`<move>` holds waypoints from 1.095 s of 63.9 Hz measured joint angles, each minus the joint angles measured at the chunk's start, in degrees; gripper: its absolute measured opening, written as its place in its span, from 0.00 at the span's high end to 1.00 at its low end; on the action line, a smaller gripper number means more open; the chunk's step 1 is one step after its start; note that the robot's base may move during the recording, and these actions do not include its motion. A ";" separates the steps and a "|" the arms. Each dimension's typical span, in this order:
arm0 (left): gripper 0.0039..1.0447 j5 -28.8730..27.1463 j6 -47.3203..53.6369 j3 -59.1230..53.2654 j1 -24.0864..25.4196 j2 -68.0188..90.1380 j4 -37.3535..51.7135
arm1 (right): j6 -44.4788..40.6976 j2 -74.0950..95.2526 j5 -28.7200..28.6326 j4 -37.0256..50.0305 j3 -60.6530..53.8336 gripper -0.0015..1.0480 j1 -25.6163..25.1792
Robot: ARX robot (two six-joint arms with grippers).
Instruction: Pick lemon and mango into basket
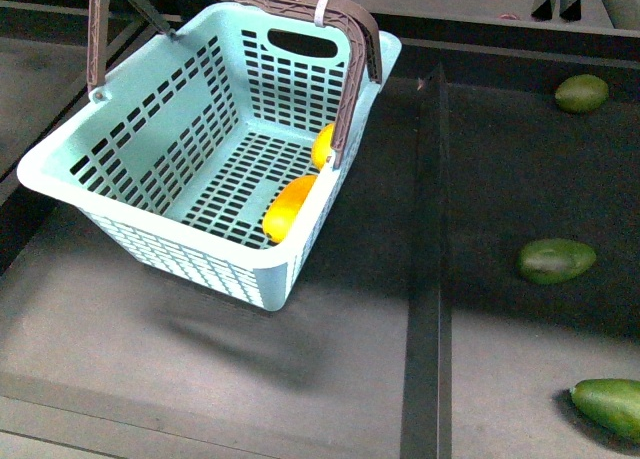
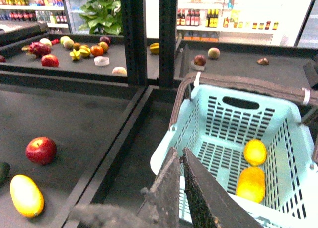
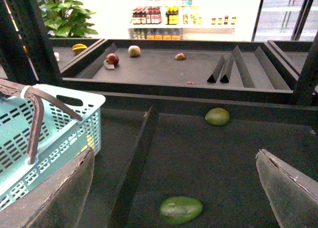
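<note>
The dark surface (image 1: 200, 349) is carrying the basket (image 1: 120, 194), which is sitting tilted with its brown handle (image 1: 355, 69) standing up. The mango (image 1: 287, 208) is lying inside it against the near right wall, and the lemon (image 1: 322, 145) is resting just beyond it along that wall. My left fingers (image 2: 183, 188) are pressing together, grasping nothing. My right fingers (image 3: 174, 188) are spreading wide above a green avocado (image 3: 181, 209).
</note>
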 joint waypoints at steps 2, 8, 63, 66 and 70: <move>0.97 -0.02 0.00 0.00 0.00 -2.82 -2.56 | 0.00 0.00 0.02 0.00 0.00 0.08 0.00; 0.97 -0.04 0.00 0.00 0.00 -4.72 -3.21 | 0.00 0.00 0.00 0.00 0.00 0.08 0.00; 0.23 -0.04 0.00 0.00 0.00 -4.90 -3.37 | 0.00 0.00 0.00 0.00 0.00 0.08 0.00; 0.13 -0.04 0.00 0.00 0.00 -4.90 -3.37 | 0.00 0.00 0.00 0.00 0.00 0.08 0.00; 0.05 -0.04 0.11 0.00 0.00 -4.90 -3.37 | 0.00 0.00 0.00 0.00 0.00 0.08 0.00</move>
